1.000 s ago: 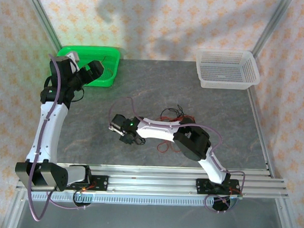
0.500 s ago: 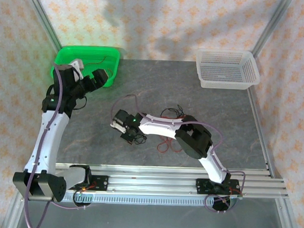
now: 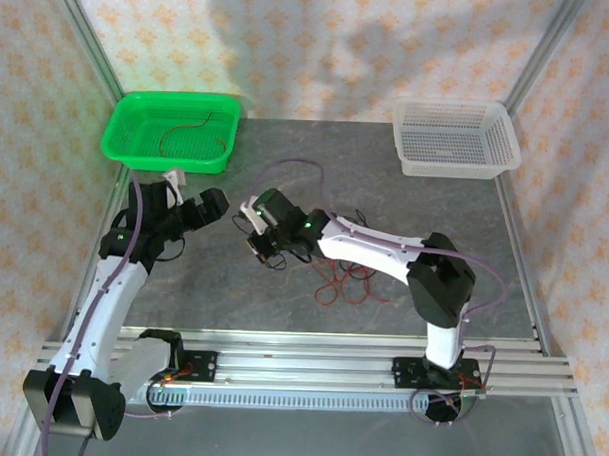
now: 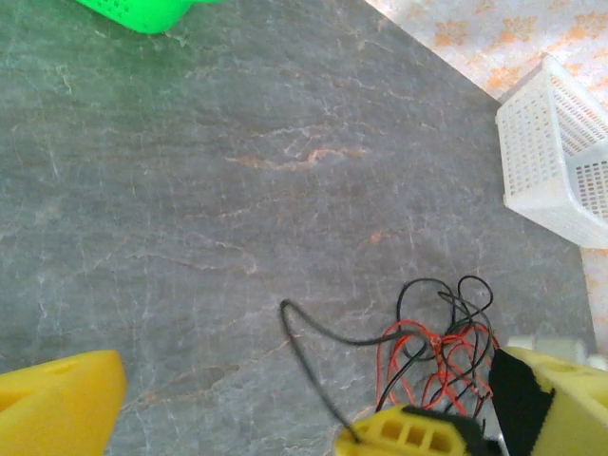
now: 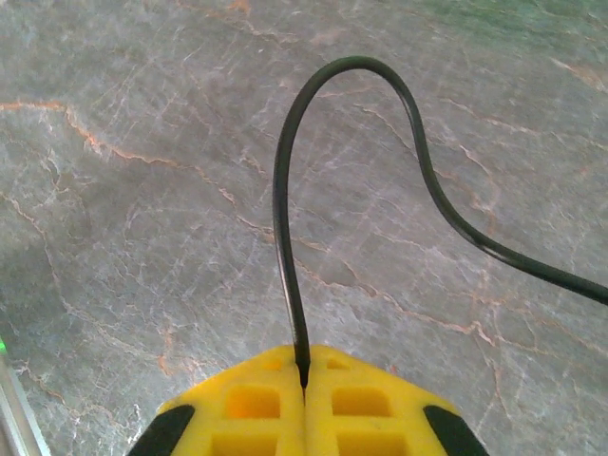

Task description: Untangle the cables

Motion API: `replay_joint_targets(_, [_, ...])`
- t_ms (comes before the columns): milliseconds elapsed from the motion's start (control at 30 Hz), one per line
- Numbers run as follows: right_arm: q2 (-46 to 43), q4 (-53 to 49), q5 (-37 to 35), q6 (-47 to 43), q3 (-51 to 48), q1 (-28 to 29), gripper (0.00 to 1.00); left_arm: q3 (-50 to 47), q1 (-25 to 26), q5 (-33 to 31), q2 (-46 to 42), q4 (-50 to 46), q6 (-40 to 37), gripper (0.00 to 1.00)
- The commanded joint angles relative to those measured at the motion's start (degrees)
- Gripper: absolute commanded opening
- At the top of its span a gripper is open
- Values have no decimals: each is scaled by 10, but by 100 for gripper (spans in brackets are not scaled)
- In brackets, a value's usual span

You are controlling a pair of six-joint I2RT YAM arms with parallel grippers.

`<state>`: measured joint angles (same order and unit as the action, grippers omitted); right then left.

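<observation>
Right pincer is pinching one black cable. The cables lie tangled mid-tabletop under that arm. Left pincer hovers nearby, spread wide, holding nothing.

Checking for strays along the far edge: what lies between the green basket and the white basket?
Nothing: in the top view, the stretch between the green basket and the white basket is bare grey table.
</observation>
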<state>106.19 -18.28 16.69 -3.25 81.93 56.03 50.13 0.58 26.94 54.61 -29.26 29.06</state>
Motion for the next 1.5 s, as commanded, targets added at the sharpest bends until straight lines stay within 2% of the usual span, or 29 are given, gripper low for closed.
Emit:
replay_joint_targets(0, [-33, 47, 26, 23, -44, -6, 0, -31, 5, 37, -15, 18, 28, 99])
replay_joint_targets(200, [-62, 83, 37, 12, -87, -5, 0, -97, 19, 105, -7, 129, 104, 99])
replay_joint_targets(367, [-73, 110, 32, 18, -98, -6, 0, -111, 56, 111, 17, 174, 130, 98])
replay_joint_targets(467, [-73, 124, 47, 23, -98, -6, 0, -113, 77, 105, 35, 190, 136, 94])
replay_joint_targets(633, [-74, 141, 70, 30, -100, -4, 0, -116, 97, 98, 76, 225, 144, 82])
replay_joint_targets(867, [-88, 159, 77, 44, -121, 0, 0, -112, 124, 91, 133, 277, 156, 54])
replay_joint_targets(967, [-98, 175, 80, 55, -136, 2, 0, -105, 137, 86, 153, 283, 156, 33])
replay_joint_targets(1067, [-107, 188, 76, 68, -151, 2, 0, -101, 141, 75, 158, 277, 153, 0])
replay_joint_targets(1167, [-115, 197, 62, 89, -167, 1, 0, -94, 141, 62, 147, 263, 147, 0])
replay_joint_targets(1333, [-120, 185, 17, 163, -188, 2, 18, -70, 141, 47, 126, 233, 138, 0])
replay_joint_targets(1467, [-113, 227, 36, 230, -246, 3, 28, -51, 141, 50, 115, 227, 142, 0])
